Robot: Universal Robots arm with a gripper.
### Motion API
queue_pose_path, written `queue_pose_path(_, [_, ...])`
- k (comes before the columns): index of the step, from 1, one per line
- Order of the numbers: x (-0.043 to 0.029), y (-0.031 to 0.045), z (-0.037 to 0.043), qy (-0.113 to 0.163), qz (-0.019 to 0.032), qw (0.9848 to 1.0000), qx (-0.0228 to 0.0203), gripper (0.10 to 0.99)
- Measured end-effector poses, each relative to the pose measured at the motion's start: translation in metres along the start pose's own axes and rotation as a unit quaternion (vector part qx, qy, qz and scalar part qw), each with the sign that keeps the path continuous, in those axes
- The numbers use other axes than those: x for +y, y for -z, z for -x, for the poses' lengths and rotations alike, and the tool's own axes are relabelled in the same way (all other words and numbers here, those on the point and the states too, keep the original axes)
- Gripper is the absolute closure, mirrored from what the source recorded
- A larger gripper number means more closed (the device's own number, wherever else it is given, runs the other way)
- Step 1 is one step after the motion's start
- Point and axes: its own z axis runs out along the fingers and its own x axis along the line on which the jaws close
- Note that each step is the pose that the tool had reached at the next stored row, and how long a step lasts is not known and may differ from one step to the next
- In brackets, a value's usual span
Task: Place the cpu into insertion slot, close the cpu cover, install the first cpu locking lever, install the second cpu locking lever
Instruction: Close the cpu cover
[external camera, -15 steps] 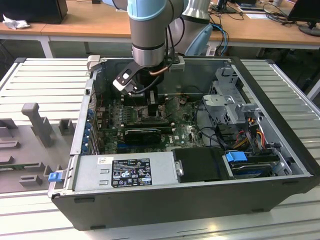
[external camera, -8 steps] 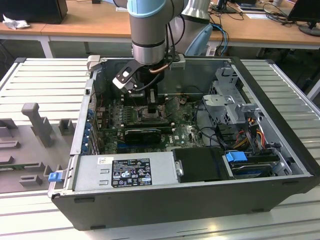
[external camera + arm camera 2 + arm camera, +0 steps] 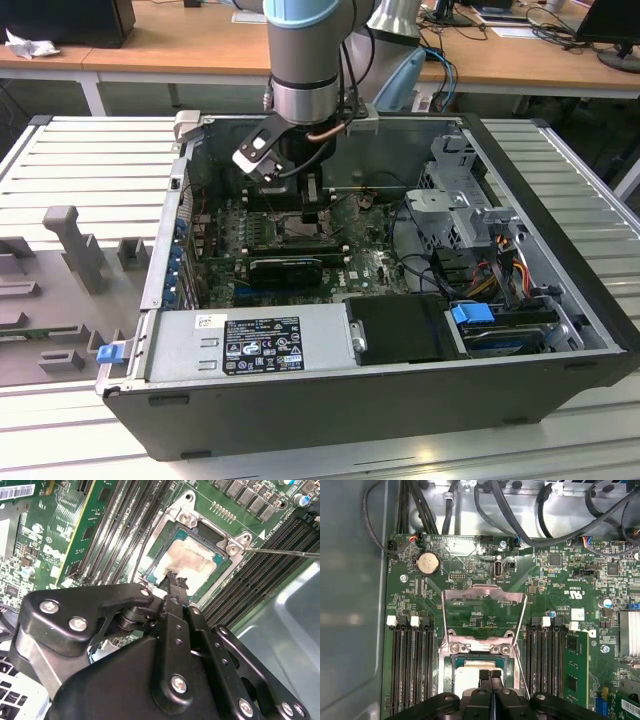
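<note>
Arm: in the exterior view the robot arm reaches down from above into an open computer case [image 3: 545, 190] that lies on its side on a slatted metal table [image 3: 80, 160].
Gripper: the gripper [image 3: 490, 674] hangs over the socket area of the green motherboard [image 3: 470, 545]. Its two black fingertips [image 3: 172, 582] are pressed together with nothing between them.
Cpu: the cpu [image 3: 195, 560] lies flat inside the insertion slot [image 3: 161, 532]. Its pale top is smudged, and the fingertips are right at its near edge. Whether they touch it cannot be told.
Cpu cover: the cpu cover [image 3: 485, 596] is open, swung back on its hinge beyond the socket, with the board showing through its window.
Lever: a thin metal lever [image 3: 285, 553] sticks out sideways from a corner of the socket, not latched down.
Around the socket: black memory slots [image 3: 410, 665] run on both sides. One memory module [image 3: 576, 667] sits in a slot, and a coin battery [image 3: 428, 563] lies near the board's edge.
Writing: a black-and-white sticker [image 3: 260, 345] covers the power supply's top, and a barcode sticker [image 3: 15, 491] sits on the board. White printed marks are scattered over the green surface, and none of this print is given here.
</note>
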Motion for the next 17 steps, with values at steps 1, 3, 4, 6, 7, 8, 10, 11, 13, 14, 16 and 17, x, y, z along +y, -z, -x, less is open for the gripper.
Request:
queue_pose_path(1, [0.0002,0.0016,0.0000,0.000,0.0000,1.0000,0.0000,0.980])
queue_pose_path(3, [0.0003,0.0032,0.0001,0.000,0.0000,1.0000,-0.0001,0.980])
queue_pose_path(4, [0.0003,0.0040,0.0001,0.000,0.0000,1.0000,-0.0001,0.980])
queue_pose_path(6, [0.0006,0.0067,0.0001,0.000,0.0000,1.0000,-0.0001,0.980])
queue_pose_path(7, [0.0006,0.0075,0.0002,0.000,0.0000,1.0000,-0.0002,0.980])
queue_pose_path(8, [0.0007,0.0088,0.0002,0.000,0.0000,1.0000,-0.0002,0.980])
queue_pose_path(10, [0.0008,0.0100,0.0002,0.000,0.0000,1.0000,-0.0002,0.980])
queue_pose_path(11, [0.0009,0.0116,0.0002,0.000,0.0000,1.0000,-0.0002,0.980])
queue_pose_path(13, [0.0012,0.0147,0.0003,0.000,0.0000,1.0000,-0.0002,0.980])
queue_pose_path(14, [0.0012,0.0156,0.0003,0.000,0.0000,1.0000,-0.0002,0.980])
queue_pose_path(16, [0.0014,0.0171,0.0003,0.000,0.0000,1.0000,-0.0002,0.980])
queue_pose_path(17, [0.0014,0.0179,0.0003,0.000,0.0000,1.0000,-0.0002,0.980])
